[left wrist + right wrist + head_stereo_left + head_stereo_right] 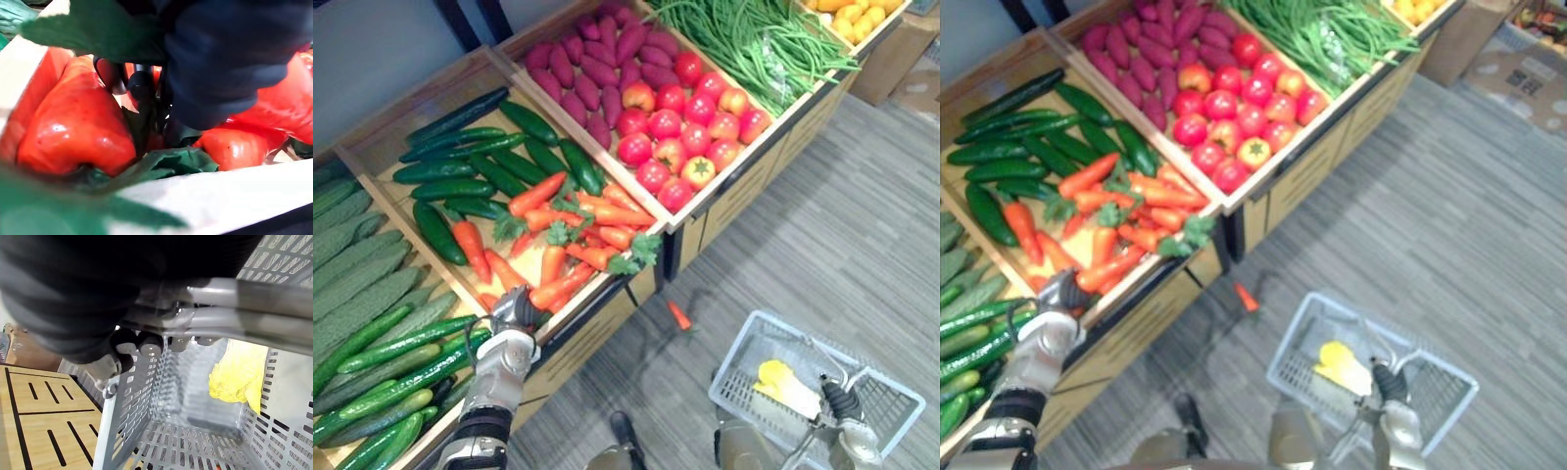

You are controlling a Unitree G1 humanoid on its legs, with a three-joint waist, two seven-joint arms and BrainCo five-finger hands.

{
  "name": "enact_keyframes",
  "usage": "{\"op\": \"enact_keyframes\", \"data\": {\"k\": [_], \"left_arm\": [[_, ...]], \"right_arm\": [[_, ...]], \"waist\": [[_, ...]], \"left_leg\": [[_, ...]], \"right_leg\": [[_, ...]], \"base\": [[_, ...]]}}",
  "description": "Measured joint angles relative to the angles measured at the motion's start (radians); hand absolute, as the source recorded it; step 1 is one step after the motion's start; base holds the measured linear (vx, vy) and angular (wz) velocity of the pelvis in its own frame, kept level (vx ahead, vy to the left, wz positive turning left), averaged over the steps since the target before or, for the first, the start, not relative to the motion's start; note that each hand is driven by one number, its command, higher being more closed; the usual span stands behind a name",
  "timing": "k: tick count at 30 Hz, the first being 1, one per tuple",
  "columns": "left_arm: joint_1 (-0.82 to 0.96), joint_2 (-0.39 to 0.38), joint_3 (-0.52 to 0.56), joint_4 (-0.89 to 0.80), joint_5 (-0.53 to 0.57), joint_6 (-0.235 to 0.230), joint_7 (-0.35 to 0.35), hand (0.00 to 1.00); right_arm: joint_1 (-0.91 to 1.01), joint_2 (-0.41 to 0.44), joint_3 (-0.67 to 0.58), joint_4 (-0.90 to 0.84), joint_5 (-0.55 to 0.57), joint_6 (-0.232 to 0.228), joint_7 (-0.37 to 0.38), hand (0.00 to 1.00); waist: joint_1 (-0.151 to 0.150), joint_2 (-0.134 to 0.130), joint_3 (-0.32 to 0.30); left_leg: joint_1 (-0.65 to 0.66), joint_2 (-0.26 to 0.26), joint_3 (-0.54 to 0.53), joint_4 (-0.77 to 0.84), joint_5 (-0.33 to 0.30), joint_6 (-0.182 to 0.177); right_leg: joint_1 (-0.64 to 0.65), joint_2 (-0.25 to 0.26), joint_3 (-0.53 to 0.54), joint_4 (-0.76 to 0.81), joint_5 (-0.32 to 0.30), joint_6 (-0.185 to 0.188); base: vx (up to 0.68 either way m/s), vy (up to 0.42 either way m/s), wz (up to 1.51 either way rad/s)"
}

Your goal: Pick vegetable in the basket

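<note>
Orange carrots (pixel 578 225) with green tops fill the front-middle bin of a wooden display. My left hand (pixel 514 311) is at that bin's front wall, right against the nearest carrots. In the left wrist view a fat carrot (pixel 78 122) and a second one (pixel 239 144) lie just past the hand, above the pale bin wall (pixel 220 196). One carrot (pixel 678 315) lies on the floor below the display. My right hand (pixel 842 406) is shut on the metal handle (pixel 244 308) of a grey plastic basket (pixel 734 372). The basket holds a yellow vegetable (pixel 783 384).
Dark cucumbers (pixel 460 166) share the carrot bin. Lighter green cucumbers (pixel 382 362) lie in the bin to the left. Purple sweet potatoes (pixel 597 59), tomatoes (pixel 685 127) and green beans (pixel 754 39) fill bins to the right. A cardboard box (pixel 891 59) stands on the grey floor (pixel 862 215).
</note>
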Motion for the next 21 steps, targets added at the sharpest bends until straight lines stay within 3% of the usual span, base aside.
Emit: {"op": "enact_keyframes", "data": {"k": [6, 21], "left_arm": [[0.002, 0.0, 0.001, -0.023, 0.0, 0.004, 0.012, 1.0], [0.105, -0.006, 0.027, -0.309, 0.0, 0.02, 0.033, 1.0]], "right_arm": [[0.001, 0.0, 0.0, 0.003, 0.0, 0.0, -0.001, 1.0], [0.027, 0.017, -0.005, 0.005, -0.002, 0.004, 0.0, 1.0]], "waist": [[0.001, -0.001, -0.001], [0.021, -0.002, -0.053]], "left_leg": [[0.006, 0.0, -0.006, -0.001, 0.0, 0.0], [0.024, -0.009, -0.045, -0.009, 0.012, 0.006]], "right_leg": [[0.011, 0.0, -0.007, 0.0, 0.0, 0.0], [0.052, -0.012, -0.053, -0.001, -0.001, 0.001]], "base": [[0.0, -0.006, 0.03], [-0.03, -0.01, 0.07]]}}
